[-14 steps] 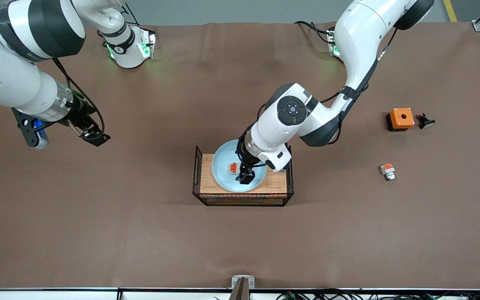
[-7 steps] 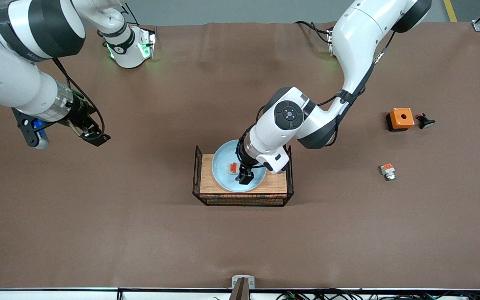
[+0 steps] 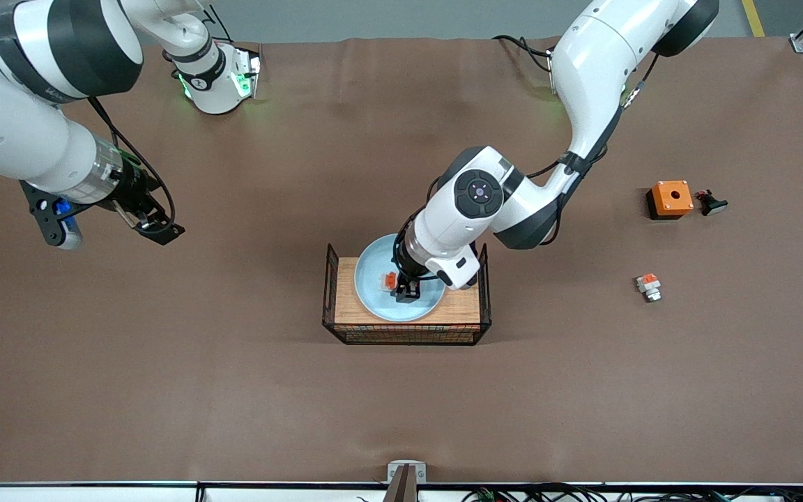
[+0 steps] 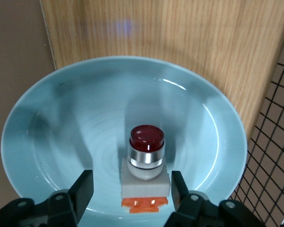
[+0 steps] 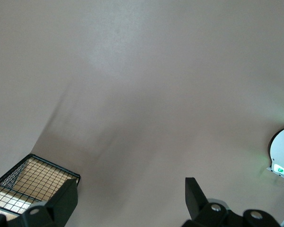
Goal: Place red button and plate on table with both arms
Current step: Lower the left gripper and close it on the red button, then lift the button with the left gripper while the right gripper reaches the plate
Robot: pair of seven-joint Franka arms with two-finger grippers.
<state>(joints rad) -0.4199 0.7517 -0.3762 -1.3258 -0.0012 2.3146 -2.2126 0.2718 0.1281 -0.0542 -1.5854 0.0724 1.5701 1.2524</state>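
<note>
The red button (image 3: 389, 281) lies in the pale-blue plate (image 3: 372, 293), which sits on the wooden-topped wire rack (image 3: 407, 323). In the left wrist view the button (image 4: 146, 163) shows its dark red tip, silvery collar, white body and orange block, on the plate (image 4: 61, 118). My left gripper (image 3: 403, 293) is down in the plate, open, its fingers (image 4: 83, 187) on either side of the button's white body without touching it. My right gripper (image 3: 154, 229) is open and empty, up over the brown table (image 3: 234, 390) toward the right arm's end.
An orange box with a hole (image 3: 670, 199) and a small dark part (image 3: 710, 203) lie toward the left arm's end. A similar white-orange part (image 3: 648, 286) lies nearer the front camera than the box. The rack's wire corner shows in the right wrist view (image 5: 33, 182).
My left gripper has moved down and a little toward the button, so its fingers now flank it. The right arm has not moved.
</note>
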